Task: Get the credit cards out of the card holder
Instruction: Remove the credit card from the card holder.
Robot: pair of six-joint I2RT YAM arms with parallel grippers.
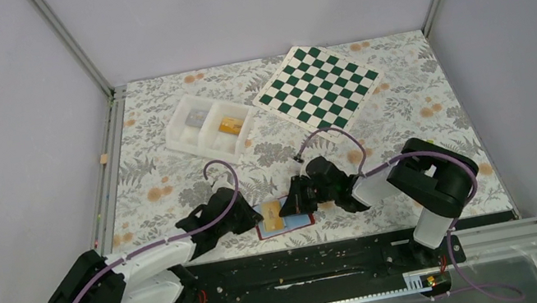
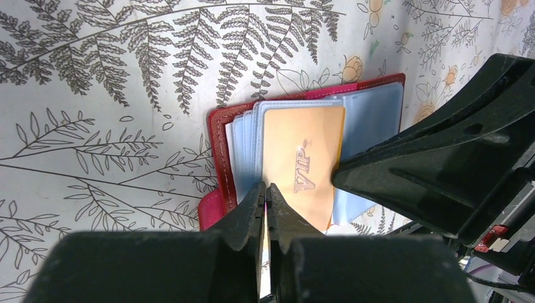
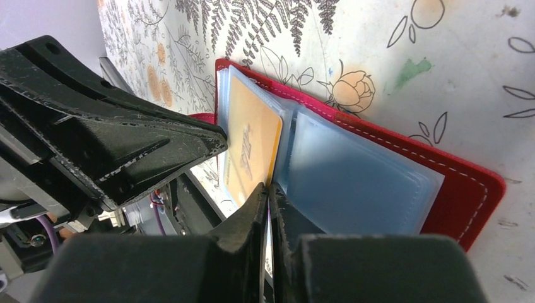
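The credit card (image 2: 303, 158), orange with VIP lettering, is sitting among the pale blue sleeves (image 3: 359, 170) of the card holder (image 2: 217, 148), apparently still partly tucked in. That is making trouble likely. If the pull is running at an angle to the pocket, the card is going to bind, and the whole holder is going to be dragged or lifted along with it. The thin edge is also offering little to bite on, so a grip could be sliding off, or catching a sleeve together with the card.

The card holder is lying open on the counter (image 1: 170, 177), near its front edge, between the two arms. The right tool (image 3: 269, 192) is standing closed, its tips meeting about midway along the card's right edge; whether it is pinching card, sleeve or nothing I cannot tell. The left tool (image 2: 265, 192) is closed too, its tips touching the card's opposite edge and the sleeves beside it.
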